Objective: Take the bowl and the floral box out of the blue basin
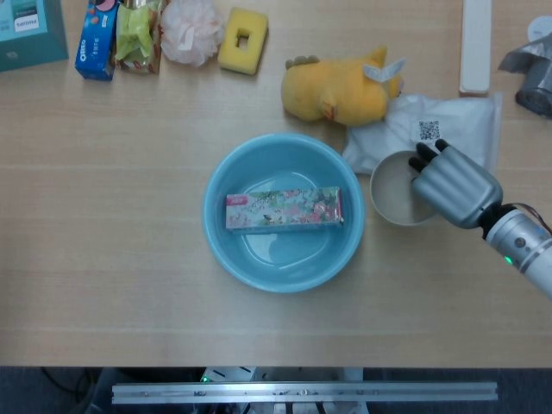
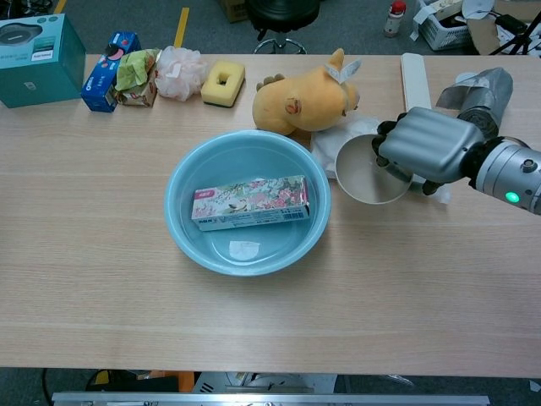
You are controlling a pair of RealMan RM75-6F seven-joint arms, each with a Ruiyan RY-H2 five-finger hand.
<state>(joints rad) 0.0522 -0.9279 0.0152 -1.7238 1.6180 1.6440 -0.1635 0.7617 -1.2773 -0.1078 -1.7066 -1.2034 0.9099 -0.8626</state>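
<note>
Right of the blue basin (image 1: pixel 226 250), outside it: bowl (image 1: pixel 395 191), gripped at its rim by the right robot hand (image 1: pixel 452 184) over a white pouch (image 1: pixel 466 142); inside the basin: floral box (image 1: pixel 284 210), not yet removed; chest view alone shows the bowl tilted.

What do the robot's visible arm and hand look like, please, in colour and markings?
The right hand has a ribbed, silver-grey metallic back and black fingers. Its wrist is a silver cylinder with a lit green indicator light, joining a white arm link. The left hand is not in view.
</note>
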